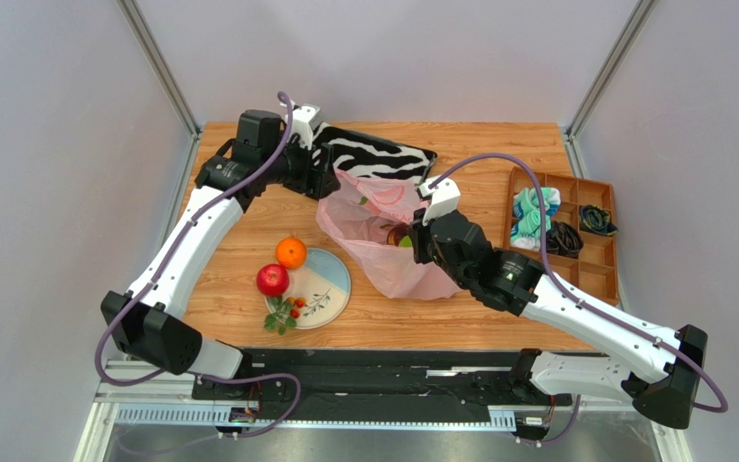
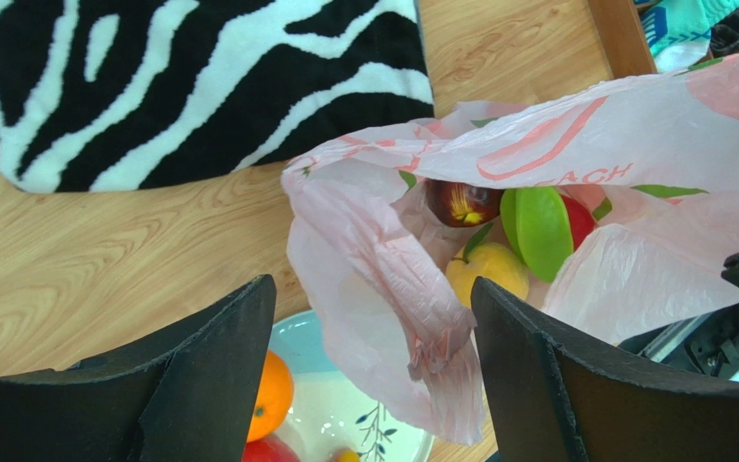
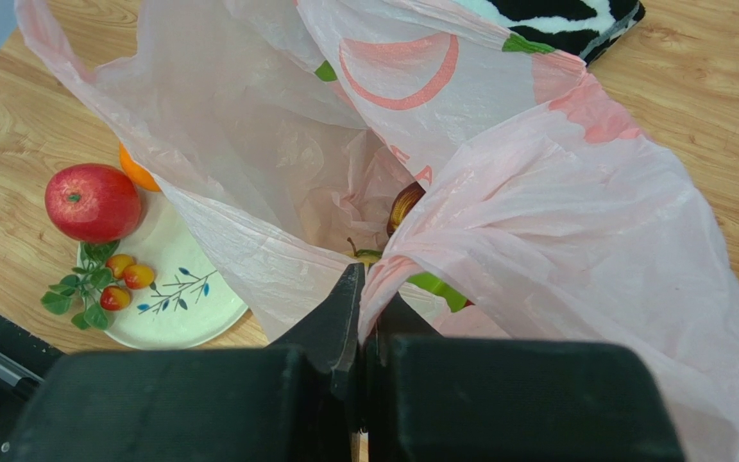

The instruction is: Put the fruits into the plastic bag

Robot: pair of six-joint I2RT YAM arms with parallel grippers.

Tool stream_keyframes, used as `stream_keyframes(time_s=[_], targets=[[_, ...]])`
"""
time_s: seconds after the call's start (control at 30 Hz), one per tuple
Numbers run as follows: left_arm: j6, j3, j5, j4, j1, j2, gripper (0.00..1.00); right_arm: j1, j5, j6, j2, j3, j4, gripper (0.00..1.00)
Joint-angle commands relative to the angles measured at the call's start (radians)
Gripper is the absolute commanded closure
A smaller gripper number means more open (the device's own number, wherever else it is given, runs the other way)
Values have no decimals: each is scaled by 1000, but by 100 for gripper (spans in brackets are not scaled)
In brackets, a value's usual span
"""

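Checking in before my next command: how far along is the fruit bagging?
Done: maroon fruit, green fruit, yellow fruit and red fruit lie inside the pink plastic bag. In hand: right tool pinches the bag's rim; left tool is open, empty. Left: orange, red apple and berry sprig on the plate.

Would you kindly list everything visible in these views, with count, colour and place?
bag: one, translucent pink, table centre, mouth open
fruits in bag: four seen, maroon, green, yellow, red
orange: one, orange, on plate
apple: one, red, plate's left rim
berry sprig: one, red-orange berries, green leaves, plate's near rim
plate: one, blue and cream, left of bag
pouch: one, zebra black-and-white, behind bag
tray: one, wooden, table's right side
teal cloth: one, in tray
dark bundles: two, in tray
table: one, wood
left tool: black, open, over bag's rim
right tool: black, shut on bag's rim
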Motion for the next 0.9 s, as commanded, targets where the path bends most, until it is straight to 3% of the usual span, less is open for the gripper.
stream_keyframes(time_s=[0.0, 0.5, 0.7, 0.87], targets=[[0, -50, -82, -4, 9, -111, 16, 4, 39, -11, -23, 26, 21, 100], [-83, -477, -65, 210, 109, -630, 10, 2, 51, -14, -47, 10, 21, 100], [-179, -543, -82, 188, 228, -624, 11, 4, 49, -12, -54, 6, 18, 100], [-215, -575, -188, 135, 236, -521, 13, 2, 53, -1, -80, -16, 24, 100]])
